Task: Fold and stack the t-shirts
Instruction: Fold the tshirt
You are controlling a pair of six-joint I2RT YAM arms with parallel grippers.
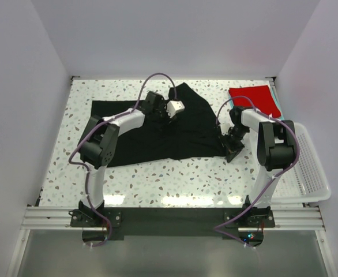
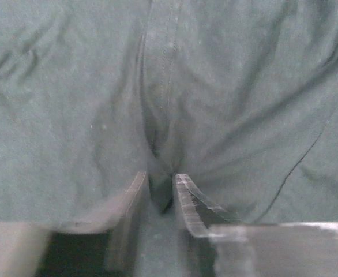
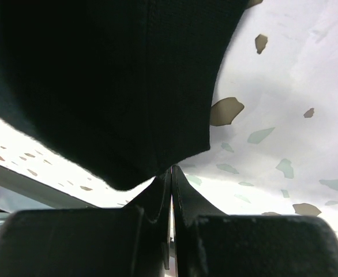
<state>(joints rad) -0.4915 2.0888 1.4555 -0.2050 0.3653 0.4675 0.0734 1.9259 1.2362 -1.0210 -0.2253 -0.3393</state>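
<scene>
Narrowly parted over the middle of the counter (image 1: 157,173), the left fingers (image 2: 187,199), a pucker of the black shirt (image 2: 71,104) bunched in the gap; impossible to tell whether gripped or loose. Shut tight on that shirt's hem at its near right corner, the right fingers (image 3: 187,199), cloth raised just off the speckled counter. Around them, the black shirt spread wide and creased across the middle of the counter, from near the left edge to right of centre, no clean fold yet visible. At the far right corner, the red shirt (image 1: 252,99), folded to a neat square, a sliver of teal shirt (image 1: 279,105) along its right side, apparently underneath. By the near right corner, the basket (image 1: 310,173), hanging over the counter's right edge. By these views: two shirts folded and stacked, the third barely begun. Left to do, in all likelihood: folding the black shirt down and setting it on the pile at the far right corner.
</scene>
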